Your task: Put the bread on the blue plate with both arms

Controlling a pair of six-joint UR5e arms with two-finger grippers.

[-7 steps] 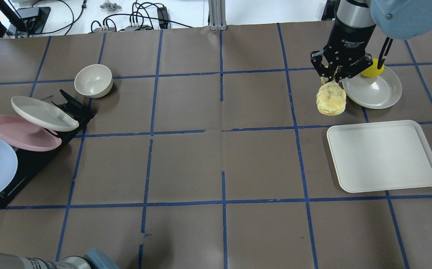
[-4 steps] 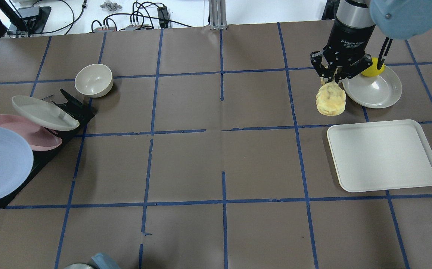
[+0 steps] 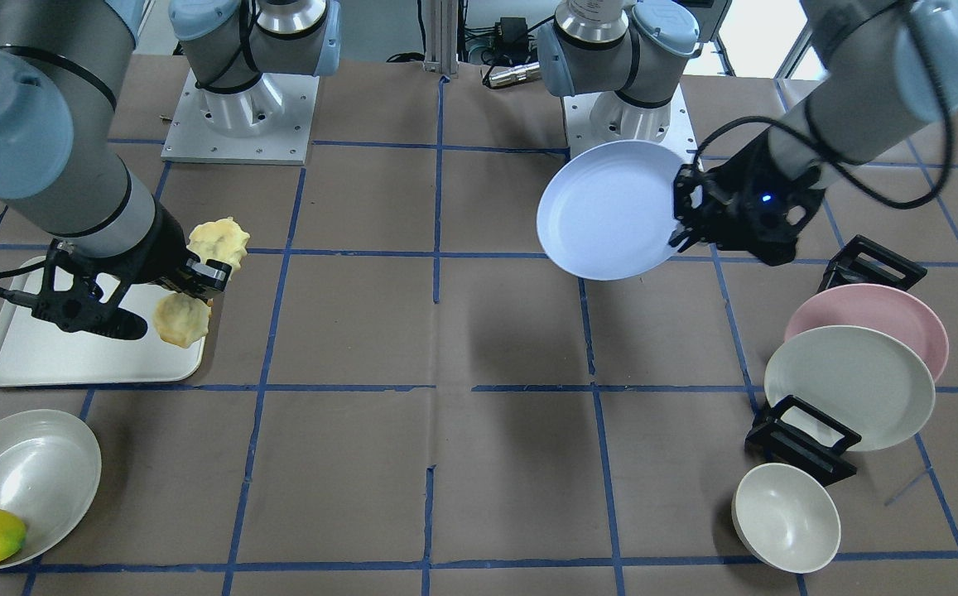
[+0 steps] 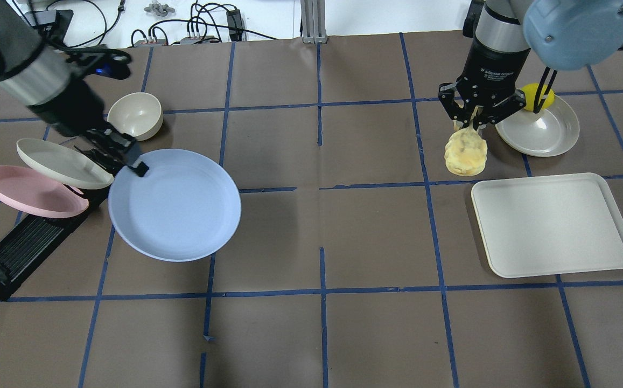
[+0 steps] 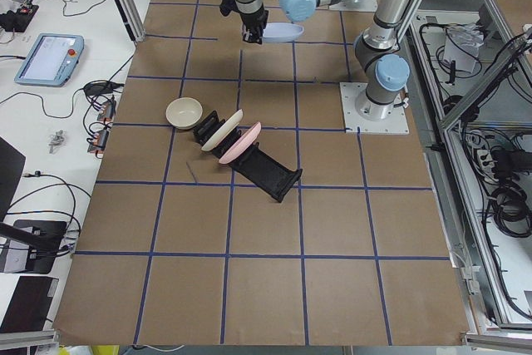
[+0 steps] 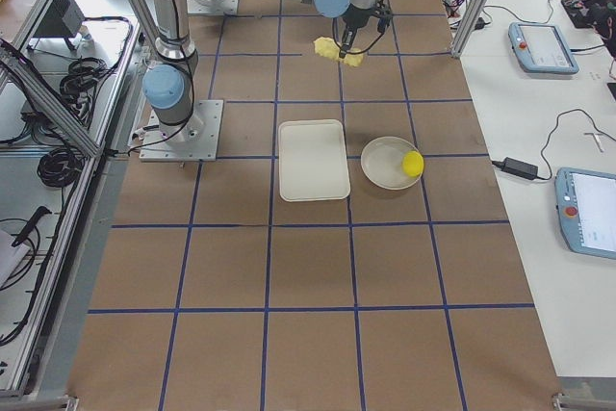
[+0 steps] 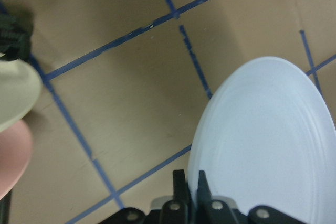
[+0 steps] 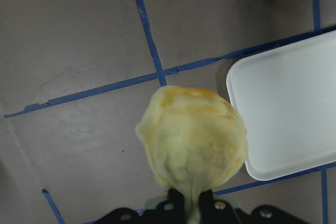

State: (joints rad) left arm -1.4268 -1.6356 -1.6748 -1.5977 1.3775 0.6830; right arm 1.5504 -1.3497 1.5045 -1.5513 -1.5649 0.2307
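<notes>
The task stood roughly at its midpoint, judging from how things lay: both task things were in the air and neither had met the other. The left pincer (image 4: 131,161) was clamped narrowly on the rim of the round, matte pale-blue plate (image 4: 175,205), holding it raised over the left half of the brown paper-covered table (image 4: 322,334), beside the black dish rack (image 4: 31,245) in which a pink plate (image 4: 31,192) and a cream-white plate (image 4: 61,163) leaned; the left wrist view showed the fingers (image 7: 181,192) pinching the plate's near edge. The right pincer (image 4: 473,119) was closed on the middle of the soft, pale-yellow ridged loaf of bread (image 4: 466,151), which hung down from it above the table, just beyond the far corner of the white rectangular tray (image 4: 553,223) and beside the grey shallow dish (image 4: 545,134) holding a yellow fruit (image 4: 533,97). Bread and blue plate were well apart, on opposite halves of the table. What seemed left was to bring the two together, with the plate either set down or held level near the middle, lower the loaf onto it, and release. The plate looked tilted in the front view, so levelling it probably mattered before the bread arrived.
</notes>
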